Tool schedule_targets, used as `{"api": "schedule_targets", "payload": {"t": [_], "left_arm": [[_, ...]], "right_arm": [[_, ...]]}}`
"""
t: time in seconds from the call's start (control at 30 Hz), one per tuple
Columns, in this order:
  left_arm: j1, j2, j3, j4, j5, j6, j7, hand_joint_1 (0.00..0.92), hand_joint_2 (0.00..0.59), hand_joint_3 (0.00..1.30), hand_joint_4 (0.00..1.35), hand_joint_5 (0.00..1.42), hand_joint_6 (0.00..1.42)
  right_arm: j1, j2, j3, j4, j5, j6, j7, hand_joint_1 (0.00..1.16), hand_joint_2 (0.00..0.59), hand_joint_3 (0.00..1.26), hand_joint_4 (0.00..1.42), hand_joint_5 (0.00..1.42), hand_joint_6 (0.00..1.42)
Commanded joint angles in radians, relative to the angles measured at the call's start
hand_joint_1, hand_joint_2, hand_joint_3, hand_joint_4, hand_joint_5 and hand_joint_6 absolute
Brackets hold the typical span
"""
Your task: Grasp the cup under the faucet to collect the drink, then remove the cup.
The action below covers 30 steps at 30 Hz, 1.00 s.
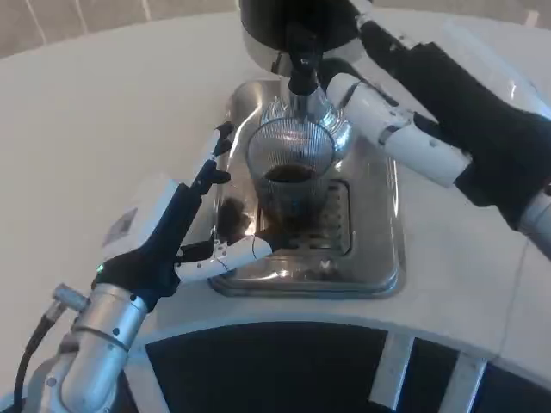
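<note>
Cup: clear ribbed glass cup (290,168) standing upright at the centre of the frame, on the slotted grate of a shiny steel drip tray (379,258), directly below the dark spout of the faucet (301,73).
Contents: dark brown drink fills the cup's lower part; the upper part is clear.
Dispenser: black rounded drink dispenser (297,21) at the top centre, cut off by the upper edge of the frame, so only its base and spout can be seen.
Left hand: left hand (194,219) in the lower left, just beside the cup's left side; upper fingers reach up along the tray's left rim, a white lower finger (232,252) points toward the cup's base. Reflections in the tray and the glass blur the spot where finger and cup meet, so I cannot tell whether it grasps the cup.
Right hand: right hand (405,129) in the upper right, its white fingers stretched toward the faucet just behind the cup's rim; the fingertips are hidden behind the spout and glass, so contact and grip cannot be made out. Its forearm is cut off by the right edge.
Table: white table (103,112) under the tray.
</note>
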State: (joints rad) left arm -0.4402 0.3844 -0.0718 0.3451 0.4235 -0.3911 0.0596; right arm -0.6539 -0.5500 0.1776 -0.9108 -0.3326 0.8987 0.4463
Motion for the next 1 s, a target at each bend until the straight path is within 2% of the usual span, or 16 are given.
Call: {"api": "schedule_targets", "payload": {"t": [0.03,0.17,0.3,0.4,0.5,0.7,1.0], "left_arm": [[0.013,0.008,-0.008,0.008,-0.003,-0.013,-0.001,0.248,0.047,0.0,0.0,0.23,0.19],[0.022,0.015,-0.004,0.001,-0.006,-0.015,-0.004,0.248,0.047,0.0,0.0,0.23,0.19],[0.033,0.019,-0.002,-0.02,-0.008,-0.013,-0.009,0.247,0.046,0.0,0.0,0.23,0.19],[0.04,0.021,-0.002,-0.031,-0.009,-0.011,-0.013,0.245,0.045,0.0,0.0,0.23,0.19],[0.046,0.022,-0.003,-0.04,-0.009,-0.01,-0.016,0.242,0.045,0.0,0.0,0.23,0.19],[0.051,0.02,-0.007,-0.048,-0.006,-0.008,-0.018,0.234,0.047,0.0,0.0,0.23,0.19],[0.048,0.016,-0.016,-0.047,-0.001,-0.007,-0.016,0.23,0.047,0.0,0.0,0.23,0.19]], "right_arm": [[0.022,-0.002,-0.008,-0.053,-0.028,0.004,-0.021,0.0,0.508,0.0,0.0,0.0,0.0],[0.014,-0.008,-0.01,-0.093,-0.048,0.02,-0.018,0.0,0.508,0.0,0.0,0.0,0.0],[0.024,-0.025,-0.035,-0.135,-0.05,0.029,0.001,0.0,0.508,0.0,0.0,0.0,0.0],[0.082,-0.032,-0.083,-0.136,-0.072,-0.032,0.045,0.0,0.508,0.0,0.0,0.0,0.0],[0.133,-0.013,-0.13,-0.136,-0.096,-0.085,0.091,0.0,0.508,0.0,0.0,0.0,0.0],[0.212,0.074,-0.22,-0.136,-0.174,-0.213,0.212,0.0,0.508,0.0,0.0,0.0,0.0],[0.299,0.286,-0.361,-0.136,-0.328,-0.406,0.439,0.0,0.508,0.0,0.0,0.0,0.0]]}}
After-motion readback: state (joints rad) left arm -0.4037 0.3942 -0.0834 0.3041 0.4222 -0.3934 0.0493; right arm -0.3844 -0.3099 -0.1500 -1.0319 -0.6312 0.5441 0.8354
